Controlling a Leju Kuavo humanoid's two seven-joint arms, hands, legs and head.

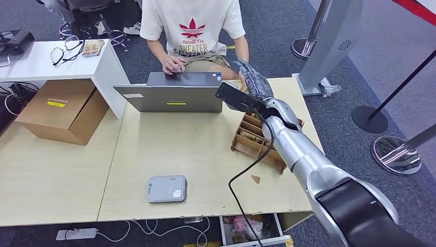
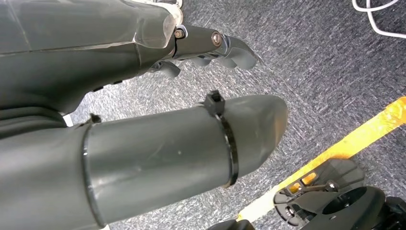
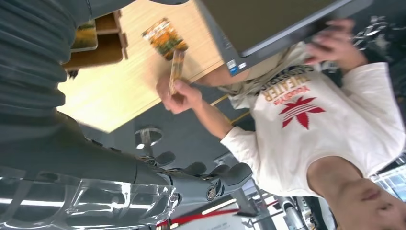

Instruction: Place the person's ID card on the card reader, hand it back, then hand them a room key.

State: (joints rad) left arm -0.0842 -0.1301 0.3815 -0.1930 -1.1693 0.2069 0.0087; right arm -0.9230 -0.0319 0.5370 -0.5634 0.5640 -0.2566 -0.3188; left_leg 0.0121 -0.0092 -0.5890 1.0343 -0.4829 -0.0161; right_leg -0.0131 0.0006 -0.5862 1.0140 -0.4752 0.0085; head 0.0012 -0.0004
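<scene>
pale desk (image 1: 169,149), wooden slotted tray (image 1: 255,140) with cards in compartments, right hand (image 1: 254,80) spread empty, left hand (image 2: 210,45) loose, empty

One laptop (image 1: 172,92) – one card reader (image 1: 166,189) – several cards (image 3: 176,72).

Even, bright overhead light in head view; table (image 1: 154,149) lit flat, soft shadows only, sharp throughout. Slight bend toward edges. Right wrist view: motion blur on person's hand (image 3: 179,93) & card (image 3: 176,72), ceiling strip lights glaring at 7 o'clock thru clear cover. Left wrist view: dimmer, thumb (image 2: 182,153) soft w/ dull sheen, carpet (image 2: 311,72) crisp.
</scene>
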